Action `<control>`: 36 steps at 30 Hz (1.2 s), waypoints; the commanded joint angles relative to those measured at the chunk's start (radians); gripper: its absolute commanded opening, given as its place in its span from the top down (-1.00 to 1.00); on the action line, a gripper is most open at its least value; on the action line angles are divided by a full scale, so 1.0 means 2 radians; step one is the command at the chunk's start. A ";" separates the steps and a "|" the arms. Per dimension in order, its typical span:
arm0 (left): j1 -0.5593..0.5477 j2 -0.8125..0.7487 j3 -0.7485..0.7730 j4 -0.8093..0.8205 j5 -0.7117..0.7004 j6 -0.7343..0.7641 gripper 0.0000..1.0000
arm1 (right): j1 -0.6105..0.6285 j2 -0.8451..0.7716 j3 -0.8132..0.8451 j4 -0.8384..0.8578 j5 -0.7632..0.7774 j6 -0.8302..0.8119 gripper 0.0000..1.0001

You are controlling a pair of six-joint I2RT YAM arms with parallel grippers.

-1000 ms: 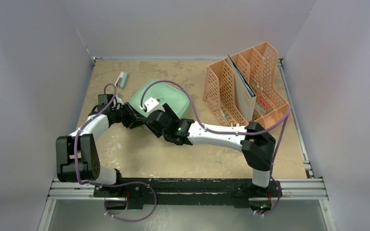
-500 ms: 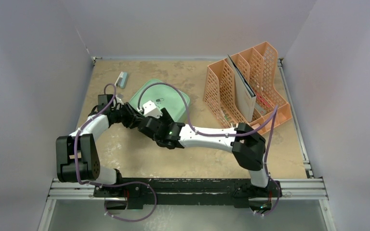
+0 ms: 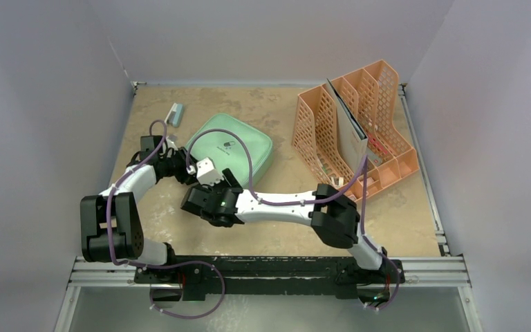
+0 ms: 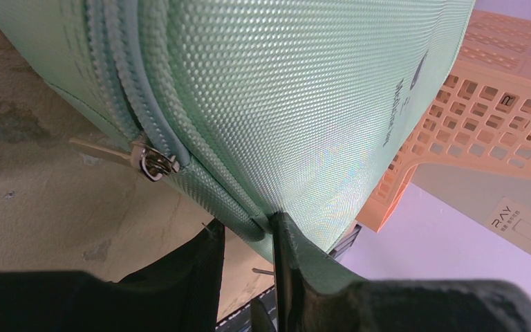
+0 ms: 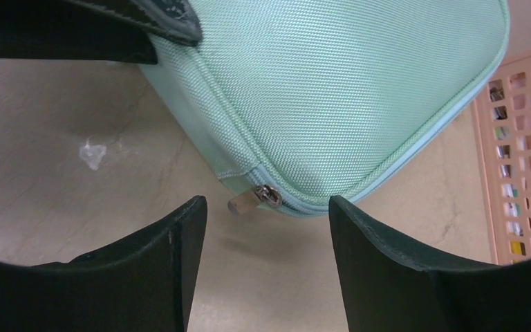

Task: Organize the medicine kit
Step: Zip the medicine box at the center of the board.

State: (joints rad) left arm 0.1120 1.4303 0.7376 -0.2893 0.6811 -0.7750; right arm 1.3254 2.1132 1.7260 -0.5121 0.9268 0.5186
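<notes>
Top view first: the mint-green woven-fabric medicine kit (image 3: 256, 149) lies flat on the tan table (image 3: 276, 104), about mid-table and left of the peach mesh plastic file rack (image 3: 359, 124). Both arms crowd its near-left corner, with the left gripper (image 3: 182, 168) at the edge and the right gripper (image 3: 200, 169) just beside it. You can't really judge the jaws from up here.

Left wrist cam: the left gripper (image 4: 249, 235) is clamped on the medicine kit (image 4: 283, 90), with the seam edge pinched right between its fingers. The metal zipper pull (image 4: 135, 158) hangs just off to the side.

Right wrist cam: the right gripper (image 5: 268, 228) is spread wide with nothing in it. The kit's (image 5: 346, 83) rounded corner sits just past the tips, and its zipper pull (image 5: 252, 199) lines up with the gap without touching either finger.
</notes>
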 commanded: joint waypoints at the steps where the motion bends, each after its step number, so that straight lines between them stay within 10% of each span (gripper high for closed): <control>1: 0.003 -0.010 -0.001 0.026 0.025 0.014 0.44 | 0.004 0.024 0.051 -0.073 0.060 0.060 -0.34; 18: 0.007 -0.001 -0.009 0.043 0.043 0.008 0.44 | 0.005 0.093 0.132 -0.235 0.121 0.165 -0.10; 25: 0.008 -0.001 -0.007 0.035 0.037 0.012 0.44 | 0.005 0.053 0.070 -0.153 0.111 0.115 0.56; 36: 0.012 0.004 0.003 0.017 0.026 0.021 0.44 | 0.003 0.027 0.015 -0.066 0.076 0.047 0.87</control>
State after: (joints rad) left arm 0.1242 1.4307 0.7216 -0.2527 0.7368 -0.7650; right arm 1.3407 2.2425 1.8095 -0.7605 1.0973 0.6827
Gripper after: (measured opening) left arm 0.280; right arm 0.105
